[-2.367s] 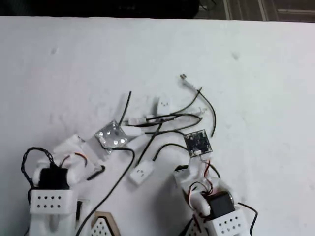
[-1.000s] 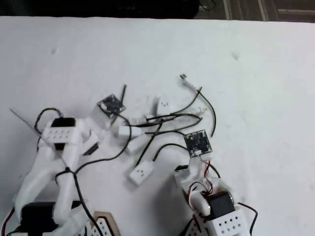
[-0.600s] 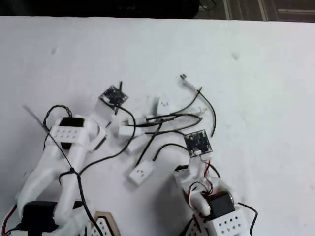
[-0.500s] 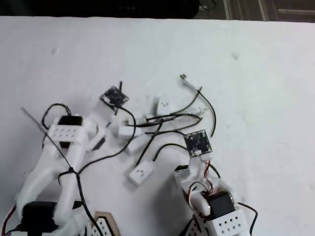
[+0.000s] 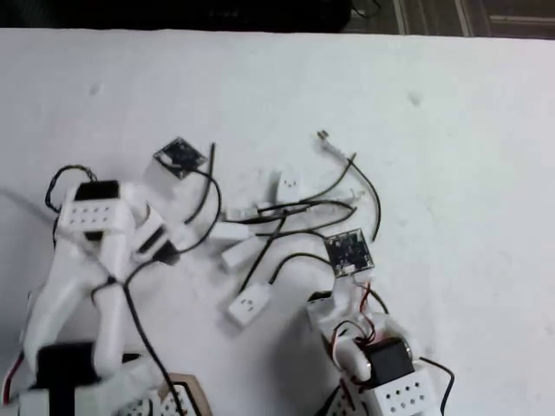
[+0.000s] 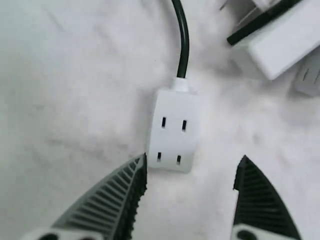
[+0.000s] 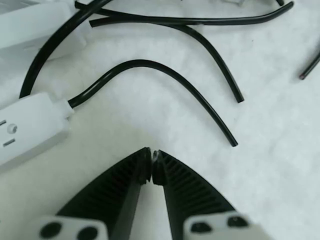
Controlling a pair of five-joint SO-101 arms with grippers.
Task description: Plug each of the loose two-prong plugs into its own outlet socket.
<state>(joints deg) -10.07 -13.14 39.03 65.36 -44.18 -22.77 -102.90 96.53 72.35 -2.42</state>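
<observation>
- Hovering over the white table (image 5: pixel 451 95), my left gripper (image 6: pixel 192 162) has its grey ribbed fingers (image 6: pixel 120 200) spread wide, with nothing pinched between them.
- A white rectangular outlet block with two pairs of slots (image 6: pixel 175 132) lies flat on the table in the gap between those fingers. One fingertip is just beside its near corner, and the other stands clear of it.
- A thick black cord (image 6: pixel 182 40) leaves the far end of that block and runs away from me.
- Just beyond it lies a larger white plug body (image 6: pixel 287 40), with another black cord lying across it.
- My right gripper (image 7: pixel 151 161) has its black ribbed fingers (image 7: pixel 192 192) pressed together, tip against tip, and they hold nothing.
- A second white outlet block (image 7: pixel 27 127) lies near that gripper but not touching it. Its thin black cord (image 7: pixel 150 67) arches past the fingertips and stops at a loose end.
- Seen from above, with the tangle of black cords (image 5: pixel 295 212) as the centre of the dial, my left arm (image 5: pixel 91 217) sits at about 9 o'clock. My right arm (image 5: pixel 386 364) sits at about 5 o'clock.
- On the same dial, the block between my left fingers is at 9 o'clock and the second block is at 7 o'clock.
- A small white block with two dark marks on its face (image 5: pixel 290 184) lies at 12 o'clock on the edge of the tangle.
- Two more white plug bodies (image 5: pixel 232 232) lie close together between my left gripper and the tangle.
</observation>
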